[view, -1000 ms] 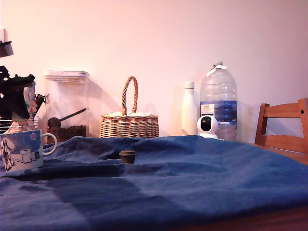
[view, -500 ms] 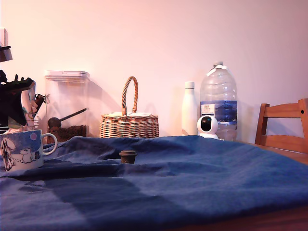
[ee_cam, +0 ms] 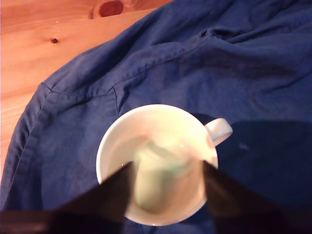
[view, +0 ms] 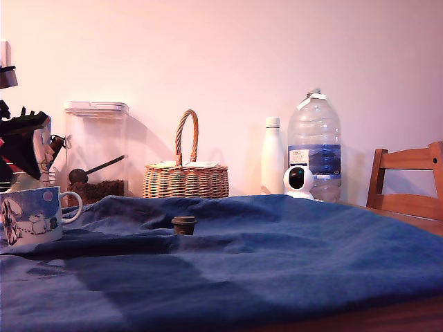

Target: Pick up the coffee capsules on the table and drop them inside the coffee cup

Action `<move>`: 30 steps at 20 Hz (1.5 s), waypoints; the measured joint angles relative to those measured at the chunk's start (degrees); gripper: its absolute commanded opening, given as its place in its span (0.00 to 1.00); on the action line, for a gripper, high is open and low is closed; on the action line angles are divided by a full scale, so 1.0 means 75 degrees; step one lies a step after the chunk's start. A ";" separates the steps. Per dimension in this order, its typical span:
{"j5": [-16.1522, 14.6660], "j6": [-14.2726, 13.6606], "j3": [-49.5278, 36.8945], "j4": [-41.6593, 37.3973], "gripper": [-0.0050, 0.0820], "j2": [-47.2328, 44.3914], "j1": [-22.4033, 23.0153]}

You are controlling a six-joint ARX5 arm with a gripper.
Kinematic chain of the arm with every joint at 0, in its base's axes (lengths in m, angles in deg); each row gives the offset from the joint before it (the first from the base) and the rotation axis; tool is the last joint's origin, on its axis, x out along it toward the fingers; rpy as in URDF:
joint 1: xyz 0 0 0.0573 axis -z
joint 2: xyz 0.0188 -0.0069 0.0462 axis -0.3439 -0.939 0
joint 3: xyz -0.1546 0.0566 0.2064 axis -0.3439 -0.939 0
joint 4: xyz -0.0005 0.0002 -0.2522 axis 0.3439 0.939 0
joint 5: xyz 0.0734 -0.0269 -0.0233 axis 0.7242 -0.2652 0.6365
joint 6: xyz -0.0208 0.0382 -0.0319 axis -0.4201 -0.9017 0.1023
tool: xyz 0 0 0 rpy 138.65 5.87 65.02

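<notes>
Pale green capsule (ee_cam: 158, 170) blurred between spread jaws, over mug (ee_cam: 114, 141), brown capsule (view: 183, 224) on cloth (view: 277, 249)

A blue-and-white mug (view: 29, 215) stands upright at the exterior view's far left, a blurred pale green pod (ee_cam: 158, 168) over its mouth; a brown pod (view: 183, 224) sits mid-cloth.

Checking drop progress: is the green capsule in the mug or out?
Cannot tell for sure. The wrist view shows the green capsule blurred between the pincer tips over the open mug; held or released is unclear.
</notes>
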 measured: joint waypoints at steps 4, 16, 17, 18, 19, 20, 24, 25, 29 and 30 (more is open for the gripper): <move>0.0000 0.0000 0.0000 0.0000 0.77 0.0000 0.0000; -0.0006 0.0000 0.0000 -0.0029 0.03 0.0012 0.0000; -0.0009 0.0000 0.0000 -0.0035 0.03 0.0017 0.0000; -0.0029 0.0000 0.0000 -0.0041 0.03 0.0032 0.0000; -0.0044 0.0000 0.0000 -0.0050 0.03 0.0073 0.0000; -0.0058 0.0000 0.0000 -0.0058 0.03 0.0146 0.0006; -0.0058 -0.0003 0.0003 -0.0399 0.03 0.0694 0.0256; -0.0061 -0.0006 0.0006 -0.0484 0.03 0.0819 0.0399; -0.0064 -0.0041 0.0015 -0.0597 0.03 0.0991 0.1110; -0.0064 -0.0058 0.0015 -0.0653 0.03 0.0991 0.1285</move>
